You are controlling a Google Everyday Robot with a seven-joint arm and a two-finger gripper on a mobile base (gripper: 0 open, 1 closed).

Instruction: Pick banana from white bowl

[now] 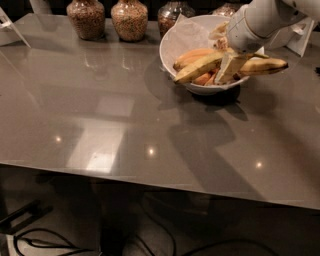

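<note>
The white bowl stands at the back right of the table, with a paper liner and several fruits inside. The banana, long and yellow-brown, lies slanted across the bowl, its left end over the front rim. My gripper reaches into the bowl from the upper right and is closing around the banana's right part; one pale finger shows in front of it. A shorter dark-tipped banana sticks out over the right rim. Orange fruits lie underneath.
Three glass jars of grains stand along the back edge, left of the bowl. A white stand is at the far left, another white object at the far right. The grey table extends toward the camera.
</note>
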